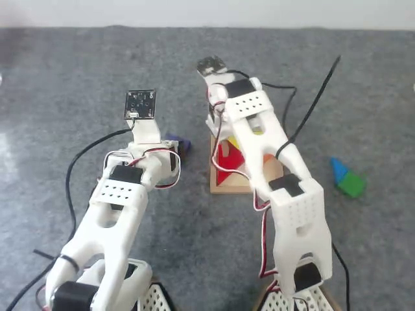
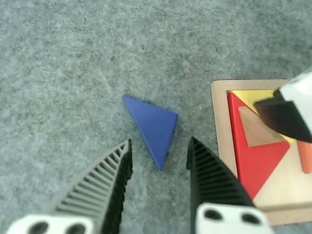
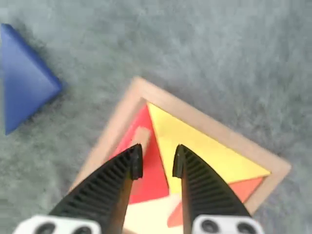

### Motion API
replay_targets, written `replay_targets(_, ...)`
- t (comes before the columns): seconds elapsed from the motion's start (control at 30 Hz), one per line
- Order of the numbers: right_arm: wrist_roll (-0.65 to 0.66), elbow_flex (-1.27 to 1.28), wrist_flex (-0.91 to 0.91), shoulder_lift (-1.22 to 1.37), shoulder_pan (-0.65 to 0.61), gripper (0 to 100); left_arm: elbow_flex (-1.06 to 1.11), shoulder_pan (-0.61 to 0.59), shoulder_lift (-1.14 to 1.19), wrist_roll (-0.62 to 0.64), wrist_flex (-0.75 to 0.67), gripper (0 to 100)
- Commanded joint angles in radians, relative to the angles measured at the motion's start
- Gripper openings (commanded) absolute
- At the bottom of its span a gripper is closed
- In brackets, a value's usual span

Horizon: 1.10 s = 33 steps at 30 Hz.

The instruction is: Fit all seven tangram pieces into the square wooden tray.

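Op: Left gripper [image 2: 160, 142] nearest, spread wide, empty, astride blue triangle [image 2: 153, 124] lying flat on grey carpet [image 2: 73, 58] just beside tray [image 2: 219, 122]. Step?
Obs: Likely pickup of that triangle; calls for lowering, closing across its edges, then carrying over to the tray.
Op: Right gripper [image 3: 156, 155]?
Obs: Parted narrowly, gripping nothing, poised over red triangle [image 3: 152, 178] and yellow triangle [image 3: 204, 146] seated in tray. Green piece [image 1: 352, 186] well apart, not yet placed.

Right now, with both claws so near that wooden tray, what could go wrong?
The blue triangle lies flat on the carpet under the open left gripper; the grip may slip off its low edges. The right gripper hovers over the red piece in the tray and could knock it loose. The two grippers are close, so they might collide.
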Motion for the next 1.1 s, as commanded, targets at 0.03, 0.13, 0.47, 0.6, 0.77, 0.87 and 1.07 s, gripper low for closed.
replay_targets(0.03,0.011,0.035,-0.005,-0.082,0.012,11.5,-0.013,0.011,-0.031,-0.011,-0.020,18)
replay_targets(0.13,0.011,0.037,-0.016,-0.104,0.007,11.5,-0.013,0.011,-0.031,-0.012,-0.020,18)
replay_targets(0.47,0.025,0.049,0.068,-0.278,-0.071,11.5,-0.015,0.011,-0.031,-0.012,-0.020,18)
replay_targets(0.6,0.092,0.133,0.085,-0.271,-0.148,11.6,-0.015,0.011,-0.031,-0.012,-0.020,18)
replay_targets(0.77,0.097,0.181,0.059,-0.248,-0.160,11.7,-0.013,0.011,-0.031,-0.012,-0.020,18)
replay_targets(0.87,0.098,0.181,0.062,-0.245,-0.159,11.7,-0.013,0.011,-0.031,-0.012,-0.020,18)
replay_targets(1.07,0.152,0.199,0.077,-0.245,-0.127,11.8,-0.013,0.011,-0.031,-0.012,-0.020,18)
